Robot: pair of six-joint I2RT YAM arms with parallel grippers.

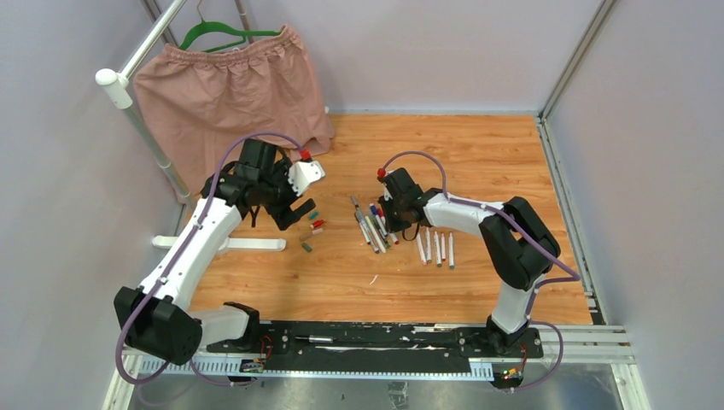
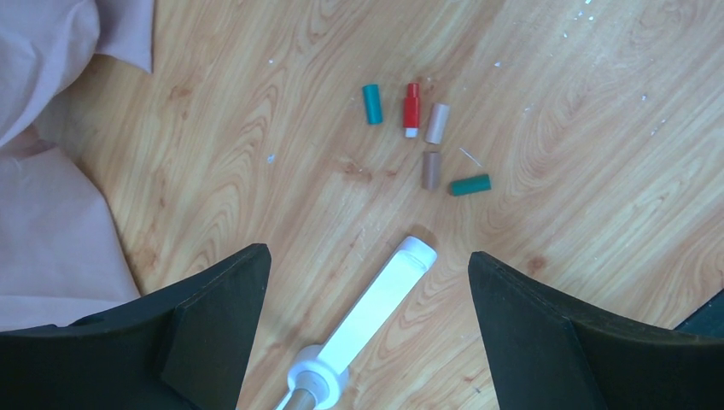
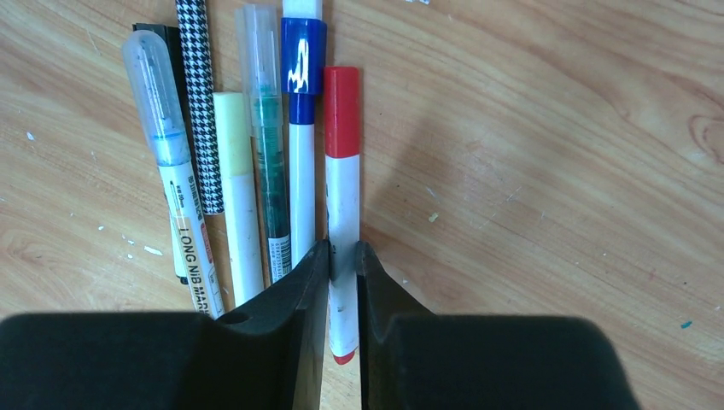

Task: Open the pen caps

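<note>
The right fingers [image 3: 309,295] are clamped on the tail half of the white-barrelled marker pen with a red plastic cap [image 3: 342,184], lying on the wooden table [image 3: 529,171] with a blue-capped white pen [image 3: 300,162] just at its 9 o'clock. Held so far from the cap, it may tilt or slip when lifted, or drag this neighbour. The left fingers [image 2: 213,299] stand wide apart, short loose plastic caps [image 2: 411,109] at their 12 o'clock.

Just past the white bar [image 2: 384,299] lay five pen caps [image 2: 431,169]: two teal, two tan, one red; farther off, at least six pens [image 3: 341,196].
</note>
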